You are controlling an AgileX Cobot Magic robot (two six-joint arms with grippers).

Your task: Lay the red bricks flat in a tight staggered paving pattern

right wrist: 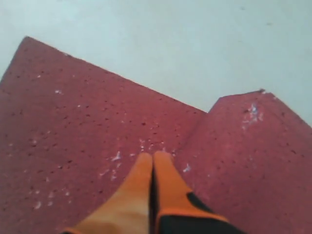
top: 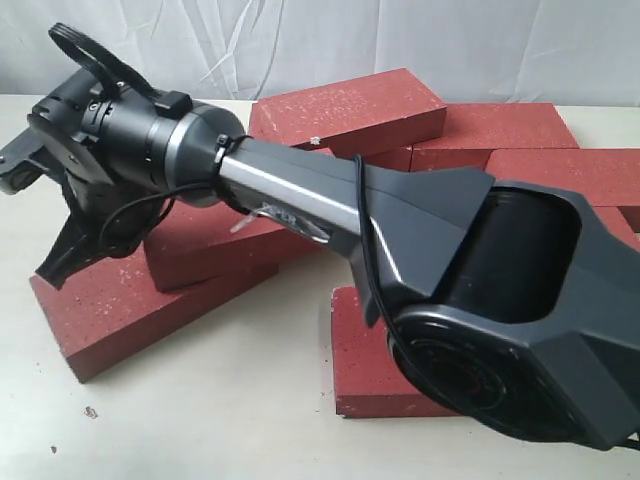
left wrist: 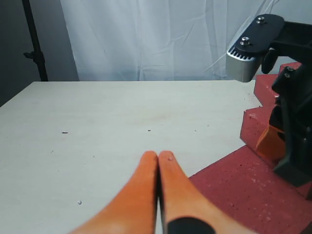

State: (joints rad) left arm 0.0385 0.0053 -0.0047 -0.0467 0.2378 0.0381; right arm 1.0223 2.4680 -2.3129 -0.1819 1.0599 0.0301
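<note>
The dark red, white-speckled rectangular paver bricks, the red bricks of the task, lie in a loose heap on the pale table (top: 200,420), not yet in any tight pattern. Take as landmark the skew brick (top: 120,320), lying flat at the heap's near-left edge. A second brick (top: 205,255) overlaps its far side and seems to rest partly on it. Further behind that one, a raised brick (top: 345,110) sits on top of others. A lone flat brick (top: 365,370) lies apart from the skew brick, on its right in the exterior view. The right gripper (right wrist: 153,156), on the long grey arm that reaches across the heap, hangs over the skew brick. Its orange fingers are pressed together, pinching nothing, with their tips above the seam where the second brick meets it. Whether the tips touch the gritty face cannot be told. The left gripper (left wrist: 158,155) is likewise pressed together and empty. It is held high and nearly level, back from the skew brick, on the side away from the heap. The skew brick's long axis runs oblique to the rows behind it, so it probably needs turning, or the overlapping brick sliding off. The right arm is plainly the nearer one, directly overhead. Closed as they are, its fingers suit a push along the seam better than a grasp.
</note>
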